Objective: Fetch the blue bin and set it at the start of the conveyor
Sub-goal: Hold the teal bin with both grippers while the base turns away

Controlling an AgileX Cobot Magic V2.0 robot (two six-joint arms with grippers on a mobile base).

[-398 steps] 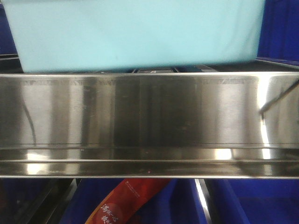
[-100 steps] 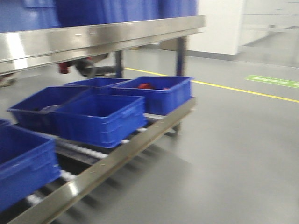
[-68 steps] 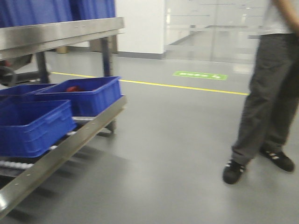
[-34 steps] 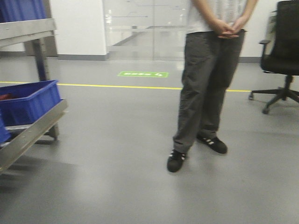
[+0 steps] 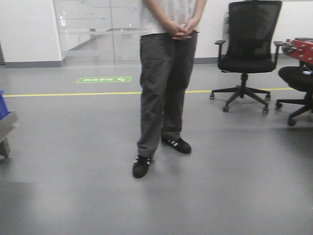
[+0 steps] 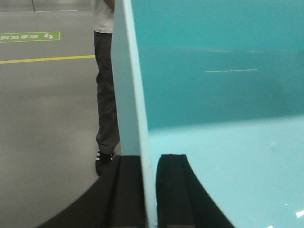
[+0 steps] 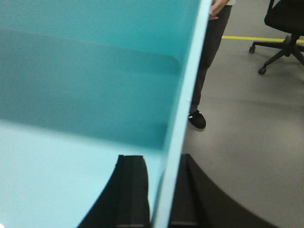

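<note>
"Two end effectors show up close here. What do they hold?"

"The blue bin (image 6: 213,95). The left end effector (image 6: 147,164) pinches the bin's left wall. One black finger (image 6: 173,190) is inside the bin and the other is outside. The thin wall sits tight between them."

"And the other one?"

"The right end effector (image 7: 161,166) pinches the right wall the same way, one finger in and one finger out."

"So where is the bin?"

"Up in the air between the two end effectors, over the grey floor (image 5: 73,171). Its inside is smooth and pale."

"Who stands in front?"

"A person (image 5: 166,83) in dark trousers and black shoes, with hands clasped. Both wrist views show the legs past the bin's walls."

"What is behind the person?"

"A yellow line (image 5: 63,93) runs across the floor. A green sign (image 5: 103,79) lies just past it. A black chair (image 5: 247,44) stands toward the right, by the wall."

"Can you see the conveyor?"

"Only a bit of red frame (image 5: 299,49) at the far right edge, near a second chair (image 5: 298,78). It is too small to tell more."
</note>
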